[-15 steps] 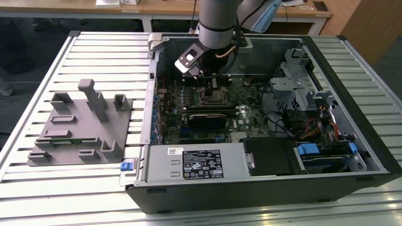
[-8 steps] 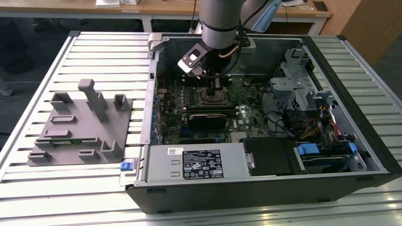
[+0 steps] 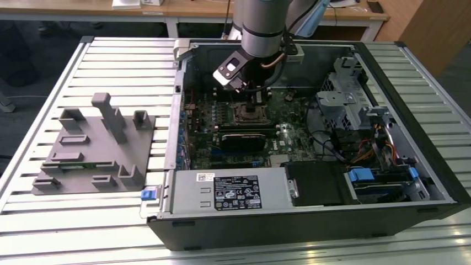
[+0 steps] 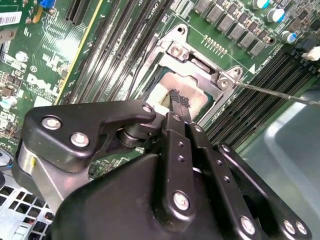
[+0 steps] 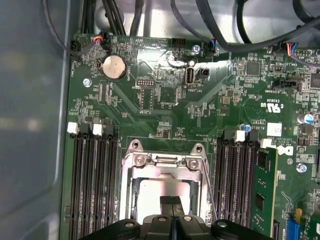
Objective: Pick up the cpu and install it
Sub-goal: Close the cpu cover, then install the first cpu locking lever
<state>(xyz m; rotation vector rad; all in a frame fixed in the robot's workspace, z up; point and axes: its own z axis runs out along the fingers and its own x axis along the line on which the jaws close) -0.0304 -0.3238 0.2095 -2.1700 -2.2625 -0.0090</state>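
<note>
Beneath everything, a slatted metal table (image 3: 110, 55) carried the work, with wooden desks (image 3: 191, 8) beyond it at 12 o'clock in the exterior view. I noted an open computer case (image 3: 294, 232) lying on the slats. A grey moulded fixture (image 3: 96, 149) lay at the case's 9 o'clock, apart from it.

The arm (image 3: 261, 22) reached down into the case from 12 o'clock. The gripper (image 3: 257, 105) hung over the socket frame (image 5: 165, 161) on the green motherboard (image 5: 165, 100).

Jaw state: clenched. In the first wrist view the two black fingers (image 5: 165, 206) met flat against each other with nothing between them. The gripper (image 4: 176, 100) had its tips at the cpu (image 4: 162, 92).

Location of the cpu (image 5: 150, 195): inside the socket frame, pale top facing up. I could not tell whether it was fully seated.

Clearances:
- Rows of black memory slots (image 5: 95, 185) flanked the socket on both sides.
- A thin wire lever (image 4: 280, 92) ran from the frame's corner.
- In the exterior view, a labelled grey metal box (image 3: 228, 190) stood at the socket's 6 o'clock and a drive cage (image 3: 346, 99) at its 3 o'clock.
- Cables (image 5: 235, 30) crossed the case wall beyond the board's edge.
</note>
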